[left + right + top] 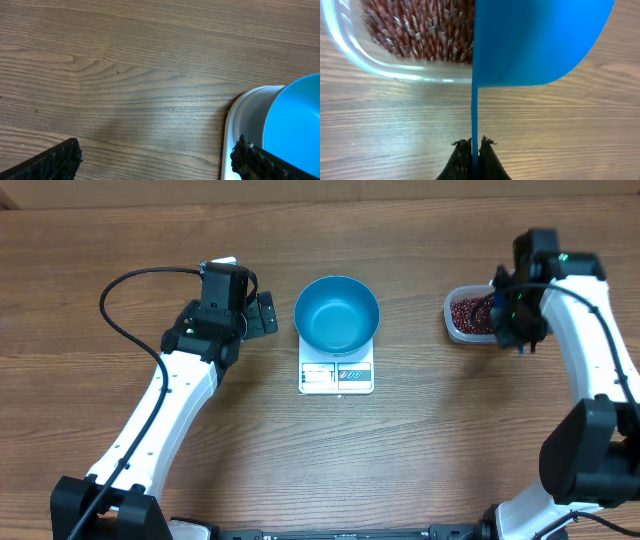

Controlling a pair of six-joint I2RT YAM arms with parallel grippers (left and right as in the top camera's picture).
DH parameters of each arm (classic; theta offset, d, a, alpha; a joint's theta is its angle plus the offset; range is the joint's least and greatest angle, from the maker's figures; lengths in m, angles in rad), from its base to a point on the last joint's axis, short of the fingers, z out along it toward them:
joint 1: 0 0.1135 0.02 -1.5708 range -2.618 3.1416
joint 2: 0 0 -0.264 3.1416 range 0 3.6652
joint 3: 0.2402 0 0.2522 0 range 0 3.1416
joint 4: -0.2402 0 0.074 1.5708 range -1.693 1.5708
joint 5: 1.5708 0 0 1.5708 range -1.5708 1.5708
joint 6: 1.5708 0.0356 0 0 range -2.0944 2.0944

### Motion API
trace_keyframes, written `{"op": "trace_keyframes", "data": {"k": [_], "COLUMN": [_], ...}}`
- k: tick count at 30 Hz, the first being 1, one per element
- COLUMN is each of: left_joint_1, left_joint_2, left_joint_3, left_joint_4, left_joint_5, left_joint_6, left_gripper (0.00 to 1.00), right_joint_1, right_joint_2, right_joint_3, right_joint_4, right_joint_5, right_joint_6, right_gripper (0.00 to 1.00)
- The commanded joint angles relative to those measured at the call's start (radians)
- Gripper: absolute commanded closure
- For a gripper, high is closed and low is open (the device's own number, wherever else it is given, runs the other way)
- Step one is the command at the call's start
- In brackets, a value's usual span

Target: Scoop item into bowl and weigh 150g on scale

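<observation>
Right gripper (475, 142) sits closest to the right wrist cam, jaws clenched on the scoop handle (474, 112). Handle shows edge-on as a thin blue line running straight away from the fingertips, so the long axis is in line with the gripper. Blue scoop (540, 40) sits at the far end of it, cup over the rim of the clear plastic tub (350, 55) and hiding one side of it. Beans (420, 30) fill the visible part of the tub, a loose maroon mass. Can't tell whether any are in the scoop. Wood table (395, 130) lies under all of it.

Left gripper (157, 152): released, fingers spread wide to the two bottom corners of the left wrist cam, nothing between them but tabletop. One finger is close to the corner of the scale (245, 120), contact not clear.

Overhead: scale is mid-table between the arms, long axis front to back, display panel toward the robot. Blue bowl (337, 313) is upright on its far part, mouth up, overhanging the sides. Left gripper is just beside the bowl on the left, apart from it. Tub is well right of the scale, right wrist over its outer edge, scoop mostly hidden there.
</observation>
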Motion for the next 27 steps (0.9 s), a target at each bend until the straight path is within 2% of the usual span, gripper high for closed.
{"op": "trace_keyframes", "data": {"k": [1,4,10,13,19,22,27], "left_joint_1": [0.003,0.003,0.003,0.003,0.003,0.003,0.003], "left_joint_2": [0.003,0.003,0.003,0.003,0.003,0.003,0.003], "left_joint_3": [-0.002,-0.002,-0.002,-0.002,-0.002,-0.002,-0.002], "left_joint_4": [0.002,0.002,0.002,0.002,0.002,0.002,0.002], "left_joint_5": [-0.013,-0.013,-0.013,-0.013,-0.013,-0.013,-0.013], "left_joint_6": [0.005,0.005,0.005,0.005,0.005,0.005,0.005], "left_gripper": [0.00,0.00,0.00,0.01,0.00,0.00,0.00], "right_joint_1": [0.002,0.002,0.026,0.038,0.027,0.020,0.018], "right_joint_2": [-0.006,-0.006,-0.003,-0.003,0.008,0.016,0.039], "right_joint_3": [0.154,0.212,0.219,0.255,0.472,0.566,0.586], "right_joint_4": [-0.057,-0.107,-0.183,-0.213,-0.371,-0.371,-0.371], "right_joint_5": [-0.010,-0.010,-0.026,-0.054,-0.179,-0.262,-0.280], "right_joint_6": [0.009,0.008,0.010,0.055,0.157,0.220,0.243], "right_gripper": [0.96,0.96,0.97,0.97,0.97,0.97,0.97]}}
